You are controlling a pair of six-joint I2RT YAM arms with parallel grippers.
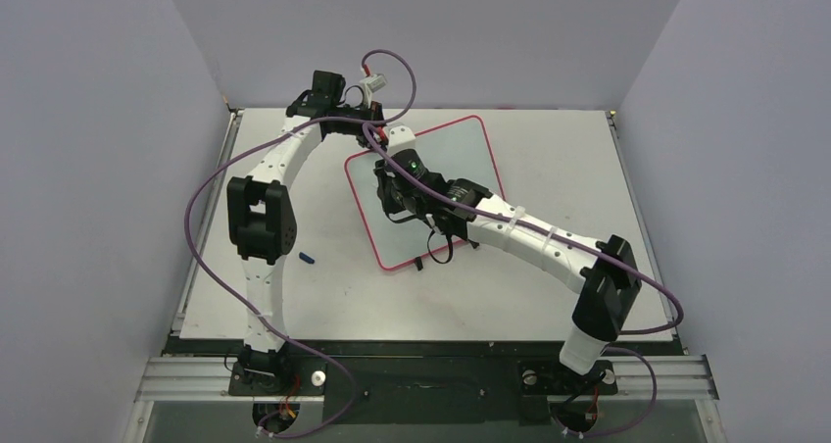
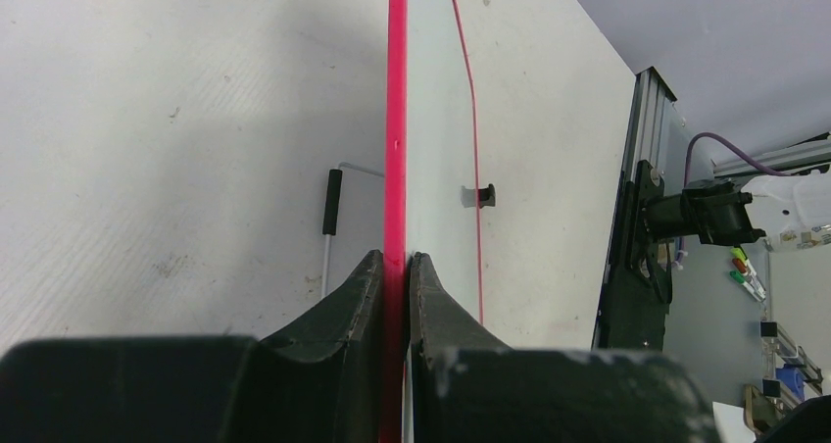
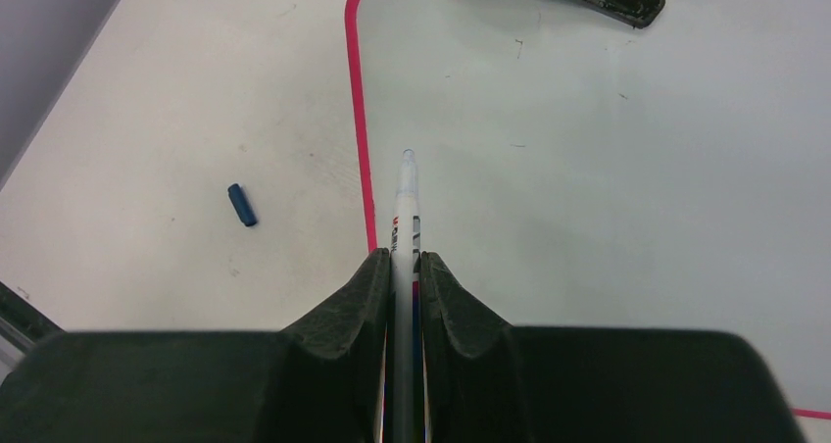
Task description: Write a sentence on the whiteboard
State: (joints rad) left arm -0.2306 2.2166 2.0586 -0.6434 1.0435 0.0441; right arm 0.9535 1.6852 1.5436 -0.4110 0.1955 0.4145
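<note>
light: I read bright, even, diffuse light from overhead | shadows: soft, under the right arm (image 1: 539,242) on the table (image 1: 559,149) | colour: whiteboard (image 3: 608,169) looks dull grey-green on my wrist feeds | focus: right gripper's fingers (image 3: 367,301) dark and soft up close, overhead view sharp

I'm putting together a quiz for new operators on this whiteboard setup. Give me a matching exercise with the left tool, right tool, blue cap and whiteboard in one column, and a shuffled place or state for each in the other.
Things:
1. left tool
2. right tool
3. blue cap
4. whiteboard

Places or states:
A. shut on the marker
B. lying skewed to the edges of the table
C. shut on the whiteboard's red rim
D. lying loose on the table, off the whiteboard

Pairs: 1-C, 2-A, 3-D, 4-B.
</note>
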